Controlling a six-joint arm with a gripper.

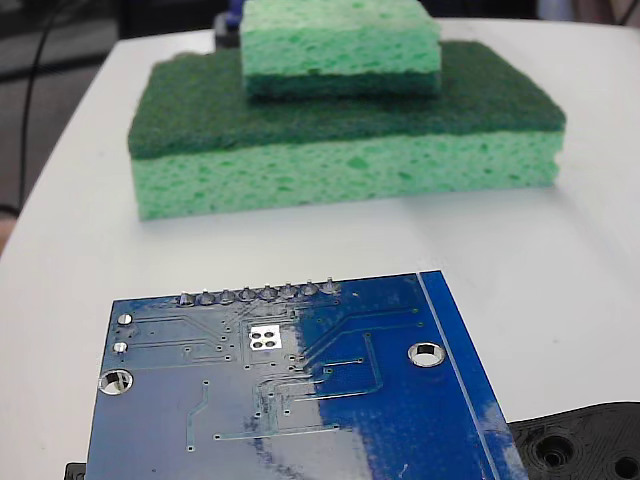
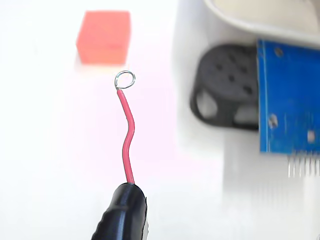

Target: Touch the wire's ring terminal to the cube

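In the wrist view, the thin red wire (image 2: 128,137) rises from its black sleeve (image 2: 122,212) at the bottom edge and stands out over the white table. Its small silver ring terminal (image 2: 124,79) sits at the tip. The orange-red cube (image 2: 104,37) rests on the table at the upper left. The ring is just below and right of the cube's near edge, with a small gap between them. My gripper's fingers lie below the frame edge, so only the sleeve end of the wire they carry shows. The fixed view shows neither wire, cube nor gripper.
A blue circuit board (image 2: 290,95) lies right of the wire, with a black perforated bracket (image 2: 225,87) beside it. In the fixed view the same board (image 1: 290,390) fills the foreground, the bracket (image 1: 585,440) is at lower right, and two stacked green sponges (image 1: 340,130) stand behind.
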